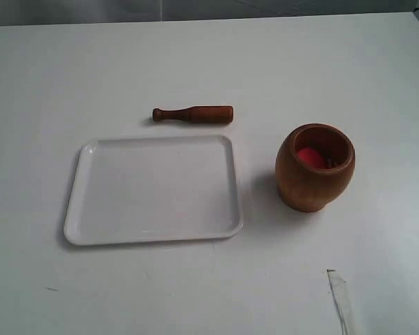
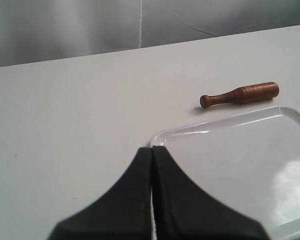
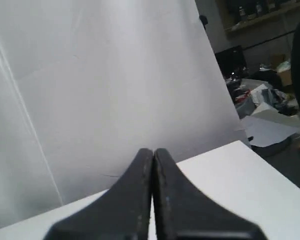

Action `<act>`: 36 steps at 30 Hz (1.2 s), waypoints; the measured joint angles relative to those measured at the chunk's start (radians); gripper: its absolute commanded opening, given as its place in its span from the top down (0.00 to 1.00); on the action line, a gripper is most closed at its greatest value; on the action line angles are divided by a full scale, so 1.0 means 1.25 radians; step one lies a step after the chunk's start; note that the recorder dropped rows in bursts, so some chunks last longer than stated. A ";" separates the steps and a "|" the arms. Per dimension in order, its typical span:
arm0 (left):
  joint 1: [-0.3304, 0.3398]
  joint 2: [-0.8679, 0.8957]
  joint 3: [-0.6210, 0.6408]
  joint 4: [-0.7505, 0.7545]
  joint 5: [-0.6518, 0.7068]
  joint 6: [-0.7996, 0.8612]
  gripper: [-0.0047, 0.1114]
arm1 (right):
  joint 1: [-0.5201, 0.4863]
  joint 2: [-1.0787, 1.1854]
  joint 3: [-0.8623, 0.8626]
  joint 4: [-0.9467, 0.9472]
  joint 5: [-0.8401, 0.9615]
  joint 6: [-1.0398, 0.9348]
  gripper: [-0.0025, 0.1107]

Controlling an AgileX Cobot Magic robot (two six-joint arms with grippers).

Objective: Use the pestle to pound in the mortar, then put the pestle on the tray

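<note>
The reddish-brown pestle (image 1: 193,114) lies flat on the table just behind the white tray (image 1: 80,209), its knob tip pointing left. The brown wooden mortar (image 1: 314,167) stands upright to the right of the tray, with something red inside. Neither gripper shows in the exterior view. In the left wrist view my left gripper (image 2: 152,148) is shut and empty, its tips over the tray (image 2: 290,165) corner, with the pestle (image 2: 240,94) farther off. My right gripper (image 3: 153,150) is shut and empty, facing a grey backdrop past the table edge.
A white backdrop (image 3: 90,75) hangs behind the table. A thin pale strip (image 1: 339,296) lies near the front right of the table. Beyond the table's right side, a cluttered room (image 3: 265,100) shows in the right wrist view.
</note>
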 measured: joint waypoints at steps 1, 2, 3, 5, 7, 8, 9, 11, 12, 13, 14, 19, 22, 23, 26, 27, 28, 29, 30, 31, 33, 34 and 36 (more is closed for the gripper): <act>0.000 0.000 0.000 0.000 0.000 0.000 0.96 | 0.013 0.000 -0.018 0.000 0.002 0.002 0.98; 0.000 0.000 0.000 0.000 0.000 0.000 0.96 | 0.029 0.000 -0.043 -0.002 0.003 0.002 0.98; 0.000 0.000 0.000 0.000 0.000 0.000 0.96 | 0.047 0.000 -0.067 -0.010 0.003 0.002 0.98; 0.000 0.000 0.000 0.000 0.000 0.000 0.96 | 0.085 0.011 -0.139 -0.041 0.010 0.002 0.98; 0.000 0.000 0.000 0.000 0.000 0.000 0.96 | 0.119 0.048 -0.216 -0.082 0.037 0.002 0.98; 0.000 0.000 0.000 0.000 0.000 0.000 0.96 | 0.138 0.078 -0.261 -0.103 0.059 0.002 0.98; 0.000 0.000 0.000 0.000 0.000 0.000 0.96 | 0.152 0.114 -0.307 -0.117 0.080 -0.003 0.98; 0.000 0.000 0.000 0.000 0.000 0.000 0.96 | 0.187 0.203 -0.401 -0.134 0.133 -0.042 0.98; 0.000 0.000 0.000 0.000 0.000 0.000 0.96 | 0.200 0.243 -0.438 -0.135 0.156 -0.066 0.98; 0.000 0.000 0.000 0.000 0.000 0.000 0.96 | 0.220 0.297 -0.487 -0.135 0.188 -0.102 0.98; 0.000 0.000 0.000 0.000 0.000 0.000 0.96 | 0.237 0.354 -0.535 -0.130 0.223 -0.142 0.98; 0.000 0.000 0.000 0.000 0.000 0.000 0.96 | 0.323 0.643 -0.767 -0.101 0.414 -0.310 0.98; 0.000 0.000 0.000 0.000 0.000 0.000 0.96 | 0.373 0.832 -0.899 -0.102 0.508 -0.363 0.98; 0.000 0.000 0.000 0.000 0.000 0.000 0.96 | 0.390 0.895 -0.943 -0.109 0.535 -0.374 0.98; 0.000 0.000 0.000 0.000 0.000 0.000 0.96 | 0.439 1.053 -1.065 -0.155 0.597 -0.392 0.98; 0.000 0.000 0.000 0.000 0.000 0.000 0.96 | 0.453 1.105 -1.107 -0.171 0.615 -0.396 0.98; 0.000 0.000 0.000 0.000 0.000 0.000 0.96 | 0.461 1.145 -1.149 -0.184 0.635 -0.400 0.98; 0.000 0.000 0.000 0.000 0.000 0.000 0.96 | 0.472 1.204 -1.191 -0.199 0.658 -0.407 0.98; 0.000 0.000 0.000 0.000 0.000 0.000 0.96 | 0.476 1.243 -1.232 -0.203 0.685 -0.418 0.98; 0.000 0.000 0.000 0.000 0.000 0.000 0.96 | 0.478 1.292 -1.266 -0.203 0.709 -0.434 0.98; 0.000 0.000 0.000 0.000 0.000 0.000 0.96 | 0.481 1.388 -1.345 -0.202 0.778 -0.477 0.98; 0.000 0.000 0.000 0.000 0.000 0.000 0.96 | 0.481 1.425 -1.375 -0.202 0.805 -0.495 0.98; 0.000 0.000 0.000 0.000 0.000 0.000 0.96 | 0.481 1.514 -1.442 -0.202 0.866 -0.541 0.98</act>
